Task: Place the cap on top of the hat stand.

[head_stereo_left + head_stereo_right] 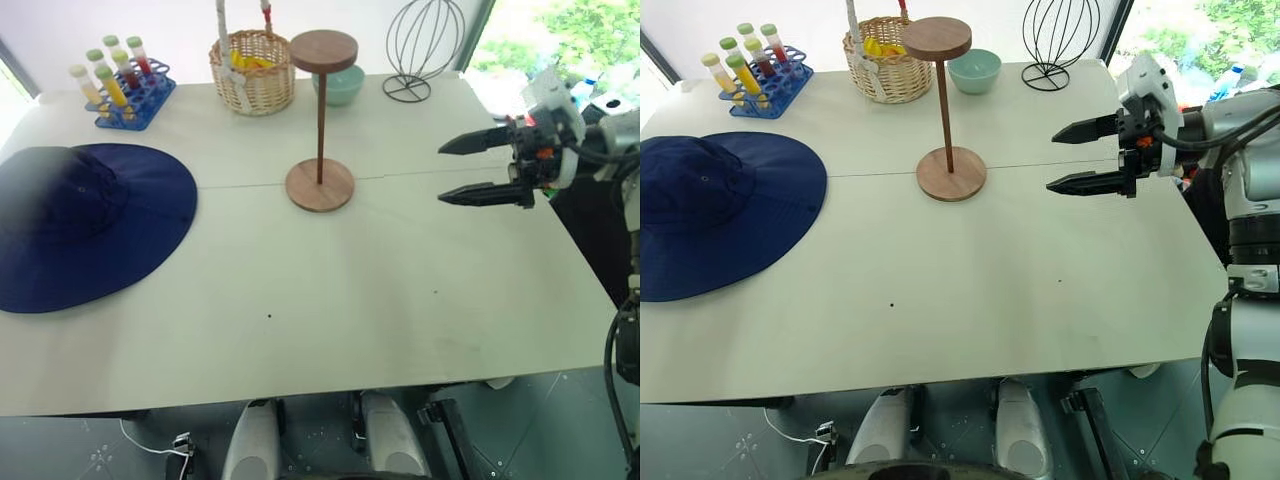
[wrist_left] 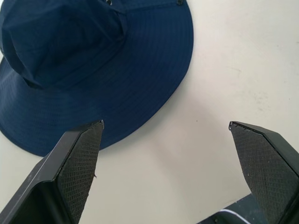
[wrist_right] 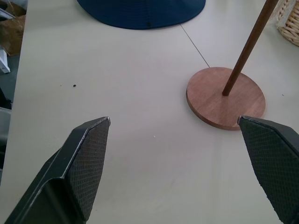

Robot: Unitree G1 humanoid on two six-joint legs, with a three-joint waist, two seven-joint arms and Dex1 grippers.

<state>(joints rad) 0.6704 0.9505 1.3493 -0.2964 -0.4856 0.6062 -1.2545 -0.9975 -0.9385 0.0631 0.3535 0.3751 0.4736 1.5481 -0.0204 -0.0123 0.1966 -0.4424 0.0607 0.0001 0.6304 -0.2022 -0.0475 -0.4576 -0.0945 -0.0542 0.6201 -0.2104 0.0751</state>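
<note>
Left end effector (image 2: 166, 128) (fingers spread wide, empty) hovers beside the navy cap (image 1: 75, 220) lying flat on the surface (image 1: 350, 300), while the right end effector (image 1: 468, 170), also spread wide and empty, faces the wooden hat stand (image 1: 320, 130).

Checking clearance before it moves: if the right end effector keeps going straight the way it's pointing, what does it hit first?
Probably the hat stand. The right end effector, open, points across the table toward its base and rod. Depth is unclear; it might pass just above the base.

Navy cap (image 1: 85, 222) flat, hat stand (image 1: 321, 120) upright
</note>
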